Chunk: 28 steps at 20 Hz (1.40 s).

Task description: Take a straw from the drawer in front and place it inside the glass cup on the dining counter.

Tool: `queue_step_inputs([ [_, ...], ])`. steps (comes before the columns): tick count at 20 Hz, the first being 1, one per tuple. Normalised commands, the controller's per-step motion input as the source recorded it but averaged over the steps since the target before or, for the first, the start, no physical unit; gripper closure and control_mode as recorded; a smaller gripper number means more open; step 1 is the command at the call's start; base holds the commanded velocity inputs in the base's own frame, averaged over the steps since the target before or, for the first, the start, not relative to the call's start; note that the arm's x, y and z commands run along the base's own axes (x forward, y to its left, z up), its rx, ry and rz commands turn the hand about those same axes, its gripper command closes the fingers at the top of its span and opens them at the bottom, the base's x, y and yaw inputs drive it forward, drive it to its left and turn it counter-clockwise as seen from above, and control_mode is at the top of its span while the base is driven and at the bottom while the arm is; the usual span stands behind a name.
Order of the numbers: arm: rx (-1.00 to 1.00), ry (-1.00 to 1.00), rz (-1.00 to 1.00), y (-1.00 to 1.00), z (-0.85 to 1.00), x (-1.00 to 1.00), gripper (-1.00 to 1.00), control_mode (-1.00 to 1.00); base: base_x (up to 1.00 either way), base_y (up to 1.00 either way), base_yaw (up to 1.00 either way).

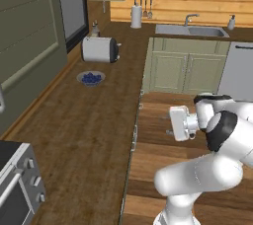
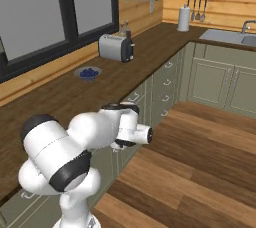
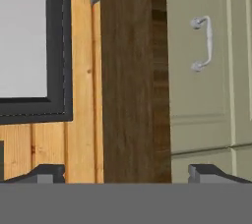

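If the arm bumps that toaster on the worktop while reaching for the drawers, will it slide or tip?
The toaster looks wide and low, so it would probably slide rather than tip. It sits flat on the smooth worktop, so a nudge may shift it. Its rounded metal-looking shell likely offers open jaws little purchase.

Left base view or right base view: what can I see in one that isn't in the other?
The left base view has an oven with knobs in its bottom corner and a soap bottle by the sink. The right base view has a big dark-framed window over the worktop. Both have the toaster, the blue bowl, the paper roll, the sink and the white arm.
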Motion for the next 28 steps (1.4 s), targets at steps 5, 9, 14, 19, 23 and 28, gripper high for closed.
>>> queue_step_inputs([
  [5,0.12,-0.02,0.06,0.33,-0.60,0.60,-1.00,-1.00,0.00,0.00,0.00],
  [9,0.04,-0.08,0.11,0.41,-0.48,0.38,-1.00,-1.00,0.00,0.00,0.00],
  [14,0.00,-0.04,0.10,0.28,-0.55,0.54,-1.00,-1.00,0.00,0.00,0.00],
  [19,0.00,-0.04,0.09,0.18,-0.51,0.40,-1.00,-1.00,0.00,0.00,0.00],
  [23,0.00,-0.07,0.07,0.19,-0.44,0.24,-1.00,-1.00,0.00,0.00,0.00],
  [28,0.00,-0.09,0.04,0.20,-0.29,0.40,-1.00,-1.00,0.00,0.00,0.00],
])
